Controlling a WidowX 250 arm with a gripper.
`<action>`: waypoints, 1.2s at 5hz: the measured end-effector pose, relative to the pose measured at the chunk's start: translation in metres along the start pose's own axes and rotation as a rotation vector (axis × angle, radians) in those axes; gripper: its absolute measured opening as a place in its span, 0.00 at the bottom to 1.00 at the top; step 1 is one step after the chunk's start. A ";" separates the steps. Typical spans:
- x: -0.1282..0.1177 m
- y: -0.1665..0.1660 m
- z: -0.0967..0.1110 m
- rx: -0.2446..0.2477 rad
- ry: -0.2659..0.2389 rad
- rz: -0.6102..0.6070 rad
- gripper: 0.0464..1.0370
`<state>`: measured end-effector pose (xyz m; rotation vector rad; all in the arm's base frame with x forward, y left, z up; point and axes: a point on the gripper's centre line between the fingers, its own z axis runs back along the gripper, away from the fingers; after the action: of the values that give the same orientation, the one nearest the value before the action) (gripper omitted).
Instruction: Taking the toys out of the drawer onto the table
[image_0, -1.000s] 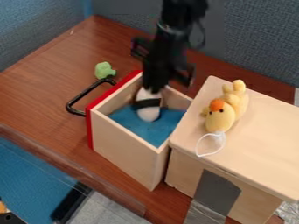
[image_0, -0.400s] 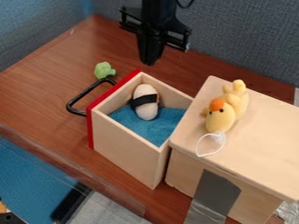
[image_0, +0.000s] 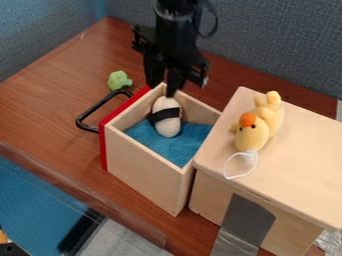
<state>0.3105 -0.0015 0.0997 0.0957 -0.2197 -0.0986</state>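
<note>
The gripper (image_0: 162, 89) hangs over the far corner of the drawer (image_0: 143, 167), its two fingers spread with a gap between them and nothing pinched there, presumably so that they can go down around the toy. That white toy with a black band (image_0: 167, 128) lies inside, by the far left part of the drawer, on the blue cloth (image_0: 175, 150); one fingertip appears right by its far end, though whether they touch is hard to tell. The drawer stands open to the left of the wooden cabinet (image_0: 300, 172), its red front and black handle (image_0: 99, 108) facing away from it, which leaves the inside open to a reach from above. A green toy (image_0: 118, 80) rests on the table (image_0: 57, 95) just beyond the handle — perhaps one already taken out — while a yellow plush duck (image_0: 254, 136) lies on the cabinet top, likely no part of the job. What remains seems to be closing on the banded toy and lifting it high enough to pass the wooden walls, since a low lift could snag it on the rim
</note>
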 end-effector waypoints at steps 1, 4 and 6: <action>-0.007 -0.002 -0.011 0.049 -0.025 -0.056 0.83; 0.002 -0.013 -0.026 0.153 -0.081 -0.171 0.97; 0.004 -0.017 -0.047 0.167 -0.015 -0.181 0.96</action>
<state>0.3235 -0.0146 0.0531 0.2815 -0.2337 -0.2614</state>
